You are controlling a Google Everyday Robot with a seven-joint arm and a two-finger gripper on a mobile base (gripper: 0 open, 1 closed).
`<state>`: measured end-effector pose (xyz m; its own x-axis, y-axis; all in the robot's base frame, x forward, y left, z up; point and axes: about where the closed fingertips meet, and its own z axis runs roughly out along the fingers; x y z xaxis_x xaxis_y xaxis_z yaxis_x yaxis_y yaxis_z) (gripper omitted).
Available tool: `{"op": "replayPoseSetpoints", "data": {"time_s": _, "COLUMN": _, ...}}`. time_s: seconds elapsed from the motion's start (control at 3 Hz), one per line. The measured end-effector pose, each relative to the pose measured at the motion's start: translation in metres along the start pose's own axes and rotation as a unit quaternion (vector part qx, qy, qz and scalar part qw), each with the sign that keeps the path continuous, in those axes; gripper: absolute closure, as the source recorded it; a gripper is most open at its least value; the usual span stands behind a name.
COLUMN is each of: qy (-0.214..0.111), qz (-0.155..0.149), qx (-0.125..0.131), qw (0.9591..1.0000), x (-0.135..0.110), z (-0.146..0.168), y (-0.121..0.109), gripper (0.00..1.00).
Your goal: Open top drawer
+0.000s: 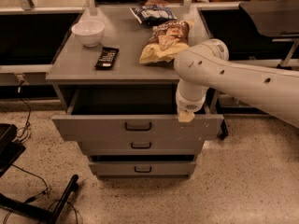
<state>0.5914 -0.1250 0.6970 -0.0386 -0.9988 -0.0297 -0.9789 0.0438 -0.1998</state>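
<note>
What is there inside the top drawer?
The top drawer is pulled out; its visible inside is bare, shadowed grey, with no object showing. Its front panel hides the floor nearest the front, and the gripper, at the panel's upper right edge, covers that corner.

Speckled floor (252, 181); grey cabinet (126, 66); dark bays (28, 36) behind, possibly shelving.
</note>
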Motion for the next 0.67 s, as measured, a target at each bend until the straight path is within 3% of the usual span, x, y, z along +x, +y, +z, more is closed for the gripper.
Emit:
{"op": "replayPoseSetpoints", "data": {"time_s": 0.33, "qy": -0.001, "qz": -0.008, "qx": -0.020, "qw": 0.9998, "x": 0.006, "z": -0.011, "y": 0.024, "gripper": 1.00}}
{"op": "replayPoseSetpoints", "data": {"time_s": 0.67, "qy": 0.011, "qz": 0.003, "qx": -0.096, "qw": 0.9953, "x": 0.044, "z": -0.007, "y": 0.097, "gripper": 1.00}}
